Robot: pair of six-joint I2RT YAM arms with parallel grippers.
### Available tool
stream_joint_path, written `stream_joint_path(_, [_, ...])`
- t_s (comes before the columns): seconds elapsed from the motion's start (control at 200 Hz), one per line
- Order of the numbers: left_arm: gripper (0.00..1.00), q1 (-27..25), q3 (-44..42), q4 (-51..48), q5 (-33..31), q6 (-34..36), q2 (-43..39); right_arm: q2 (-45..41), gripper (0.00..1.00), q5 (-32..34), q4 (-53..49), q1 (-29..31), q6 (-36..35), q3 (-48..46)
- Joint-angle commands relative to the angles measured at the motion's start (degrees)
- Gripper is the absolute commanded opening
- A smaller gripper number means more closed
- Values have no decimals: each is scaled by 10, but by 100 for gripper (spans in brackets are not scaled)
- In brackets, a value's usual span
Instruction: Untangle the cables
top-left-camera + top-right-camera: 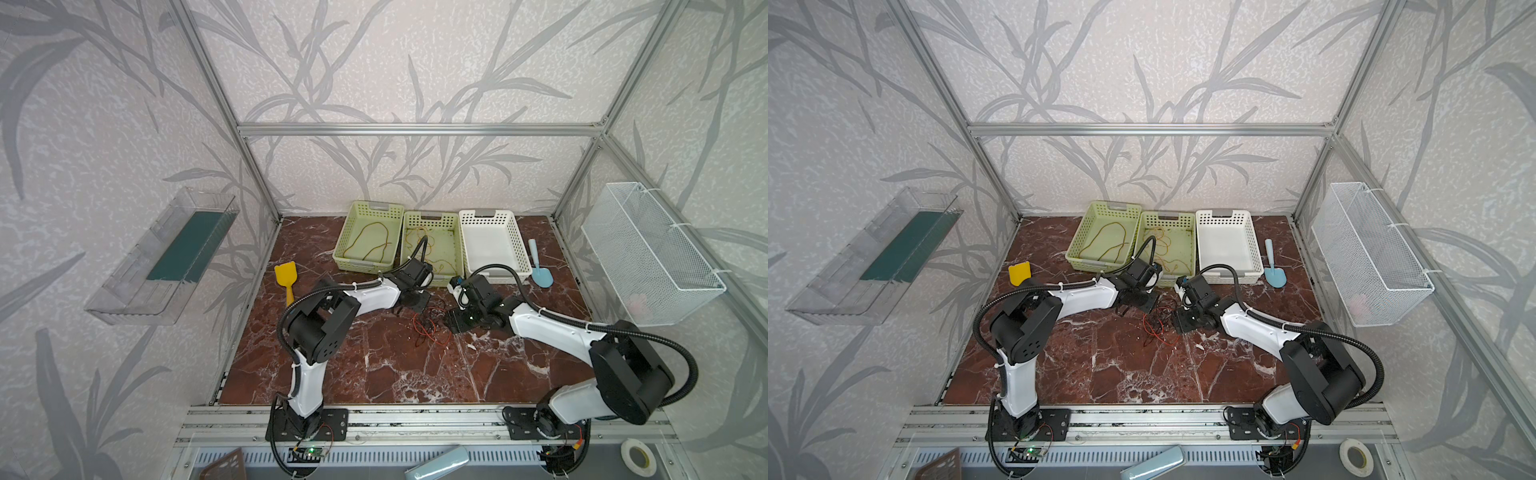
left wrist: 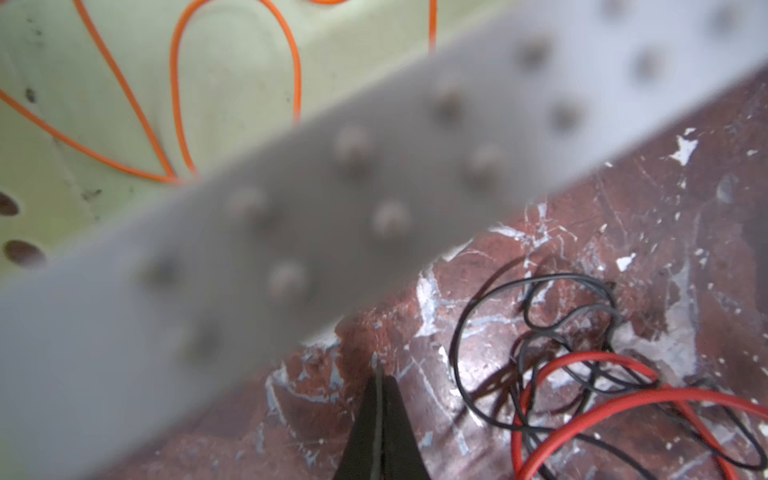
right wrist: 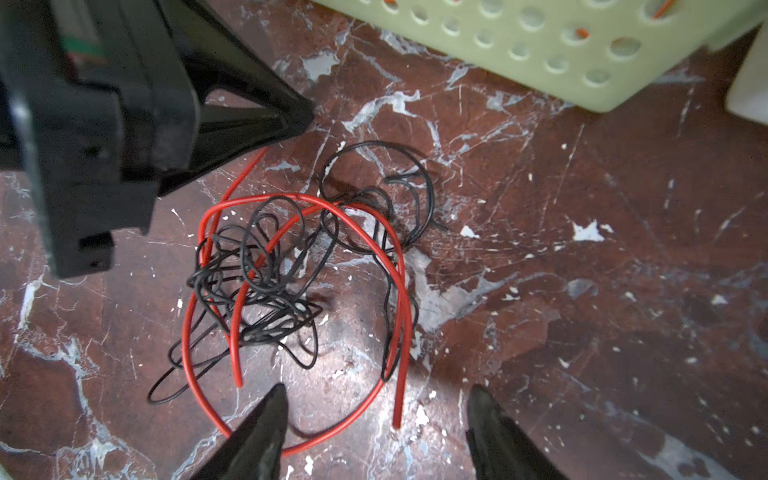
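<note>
A red cable (image 3: 402, 291) and a black cable (image 3: 266, 286) lie tangled together on the marble table, seen in both top views (image 1: 428, 326) (image 1: 1158, 328). An orange cable (image 2: 298, 75) curls inside the middle green basket (image 1: 432, 216). A brownish-orange wire (image 1: 387, 243) lies in the left green basket (image 1: 345, 232). My left gripper (image 2: 378, 372) is shut with nothing between its fingers, its tip on the table between the basket wall and the black loops (image 2: 456, 353). My right gripper (image 3: 378, 390) stands open over the near arc of the red cable, holding nothing.
An empty white basket (image 1: 519, 249) stands right of the green ones, with a blue scoop (image 1: 540, 270) beside it. A yellow scoop (image 1: 286, 278) lies at the far left. A wire basket (image 1: 648, 253) and a clear tray (image 1: 162, 257) hang on the side walls.
</note>
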Motion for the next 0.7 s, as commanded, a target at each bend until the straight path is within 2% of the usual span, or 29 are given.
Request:
stream_joint_path(0.0, [0, -5, -22, -5, -10, 18, -58, 10, 67, -35, 21, -14, 20, 19])
stream_joint_path(0.11, [0, -8, -61, 32, 0, 23, -117, 12, 67, -71, 39, -31, 52, 27])
stream_joint_path(0.315, [0, -9, -124, 100, 34, 27, -212, 32, 69, -82, 26, -30, 50, 69])
stream_joint_path(0.695, [0, -17, -153, 176, 89, 41, -293, 97, 74, -135, 30, -30, 48, 116])
